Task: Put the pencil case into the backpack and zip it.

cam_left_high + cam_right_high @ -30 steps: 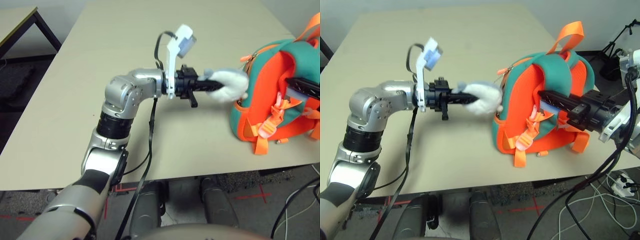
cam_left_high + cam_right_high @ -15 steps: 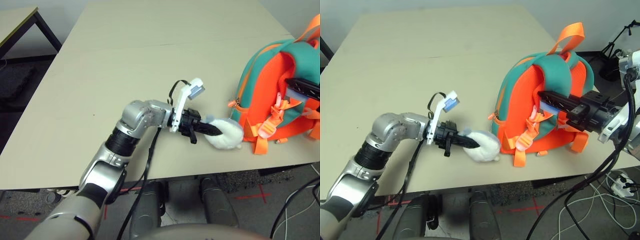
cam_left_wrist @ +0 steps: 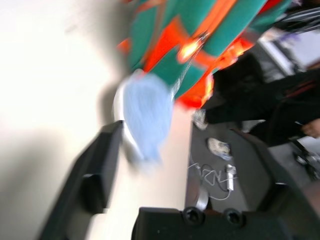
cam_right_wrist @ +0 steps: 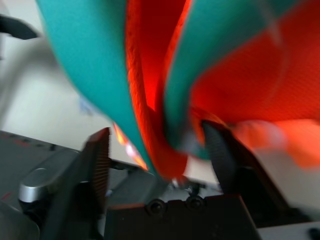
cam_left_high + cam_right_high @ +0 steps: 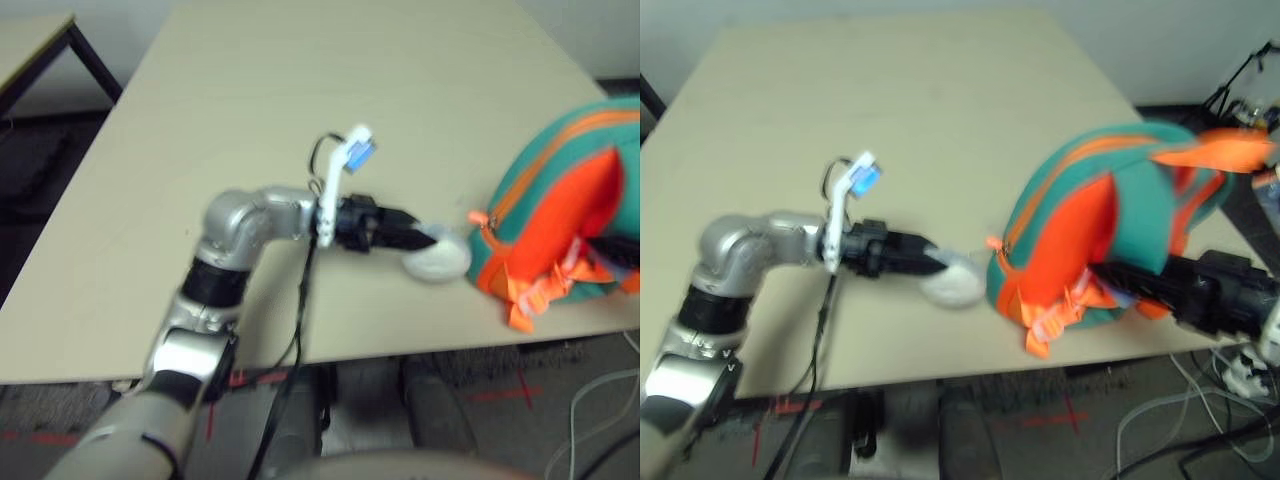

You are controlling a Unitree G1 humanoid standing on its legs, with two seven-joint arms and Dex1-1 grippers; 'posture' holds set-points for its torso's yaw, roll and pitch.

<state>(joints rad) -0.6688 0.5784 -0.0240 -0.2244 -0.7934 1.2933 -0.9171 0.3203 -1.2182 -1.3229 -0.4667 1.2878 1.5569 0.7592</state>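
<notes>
Two black fingers of the left gripper [image 5: 424,237] stand apart, holding nothing. Their tips are just short of the grey plush shark [image 5: 438,260], which lies on the table [image 5: 300,80] against the near-left corner of the backpack [image 5: 545,190]. The right gripper [image 4: 155,131] is spread wide too, with a fold of teal and orange backpack fabric between its fingers; blur hides whether they press on it.

The backpack sits tipped at the table's near right edge. Its long axis slants away to the right, and its orange zipper trim [image 5: 1080,160] arcs over the top. The pencil case is hidden, presumably inside the backpack. The right arm is already at the backpack, while the left must reach right, past the shark, for the zipper.
</notes>
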